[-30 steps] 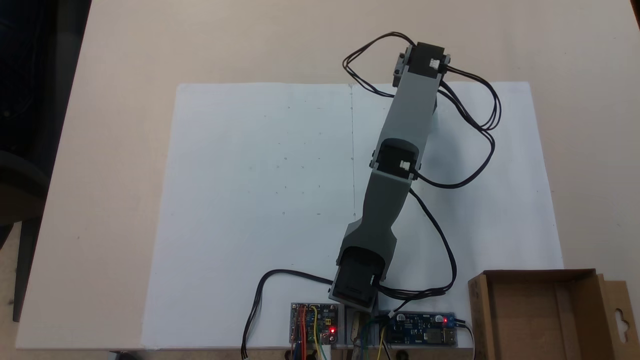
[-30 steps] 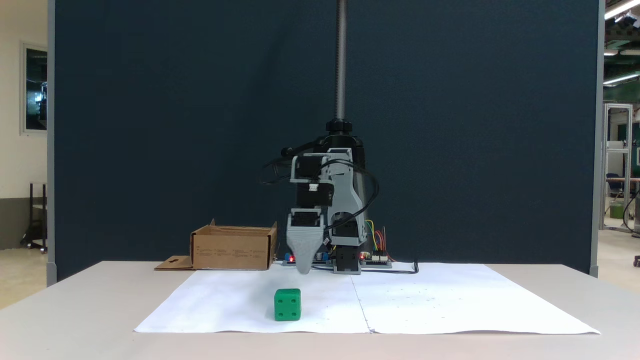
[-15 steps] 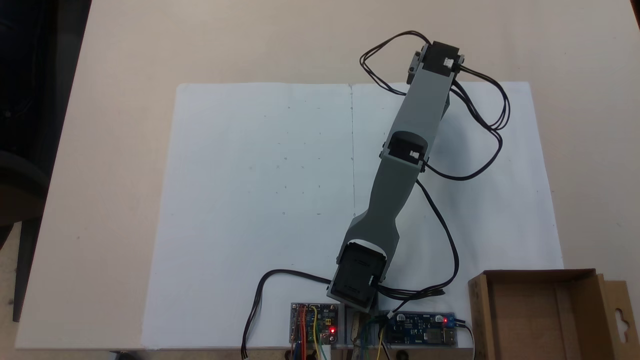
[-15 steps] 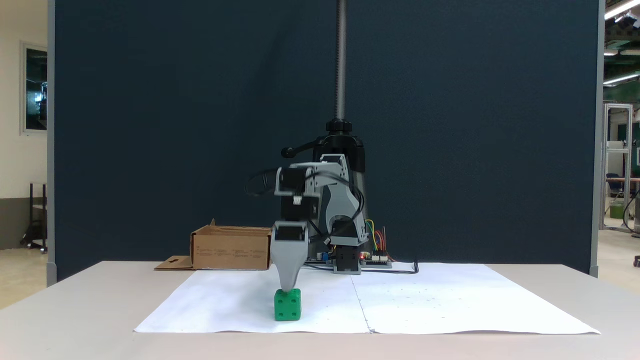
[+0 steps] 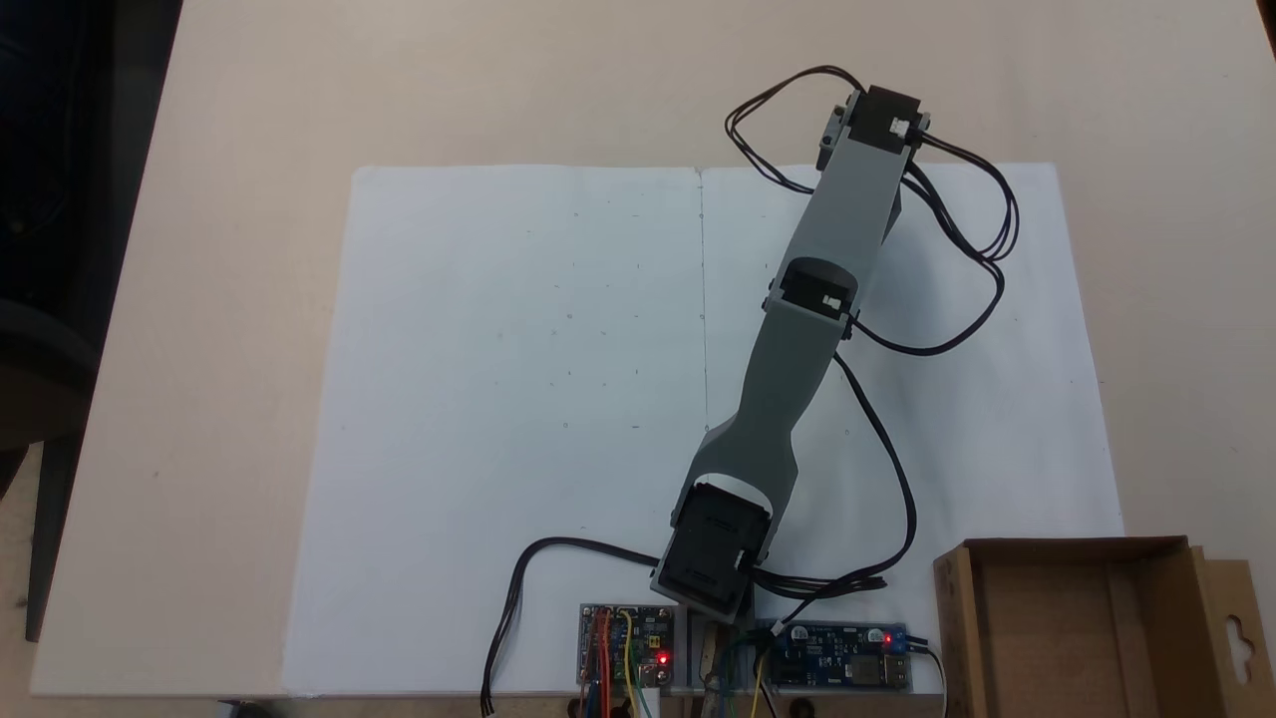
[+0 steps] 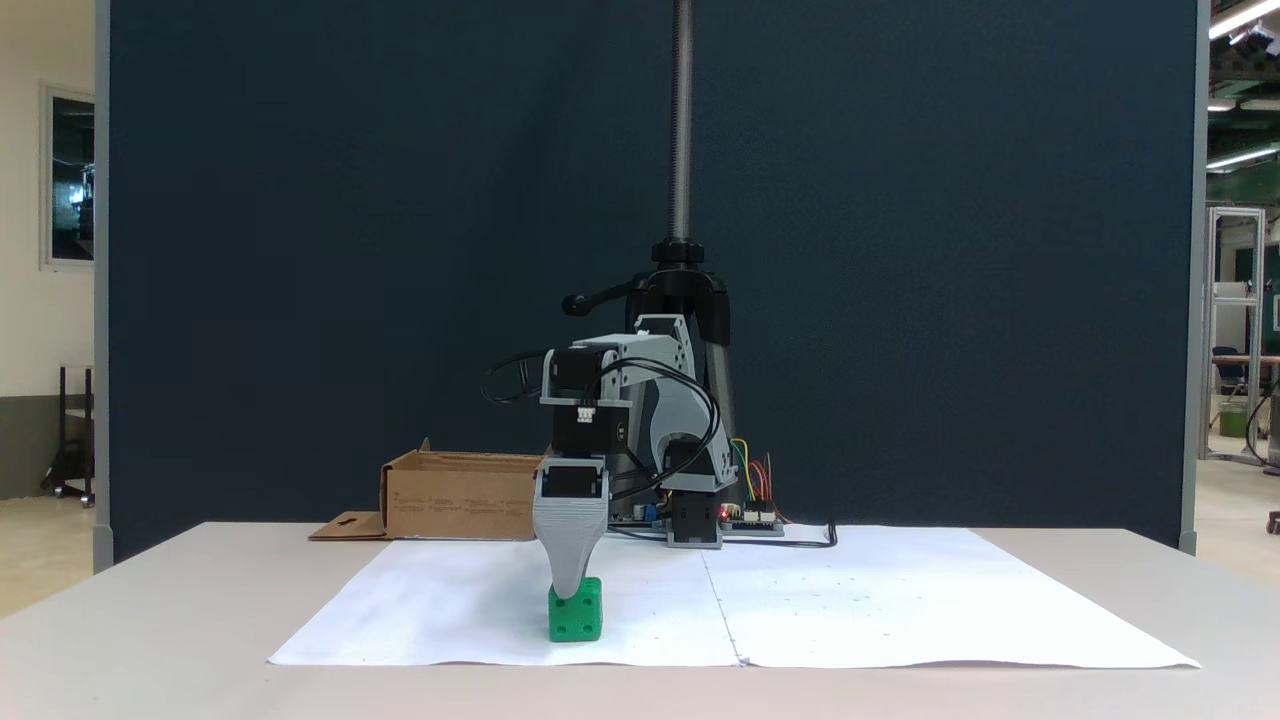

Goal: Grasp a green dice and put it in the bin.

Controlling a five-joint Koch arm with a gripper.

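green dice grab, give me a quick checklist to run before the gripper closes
1. Gripper over the small bright green dice: ok in a fixed view; its tip overlaps the dice's upper left.
2. Jaws astride the dice: cannot tell, one tip shows from the front and the arm hides them from above.
3. Dice resting on the white paper sheet: ok.
4. Shallow brown cardboard bin open and holding nothing: ok.
5. Black cables away from the dice: ok, they loop up near the wrist.
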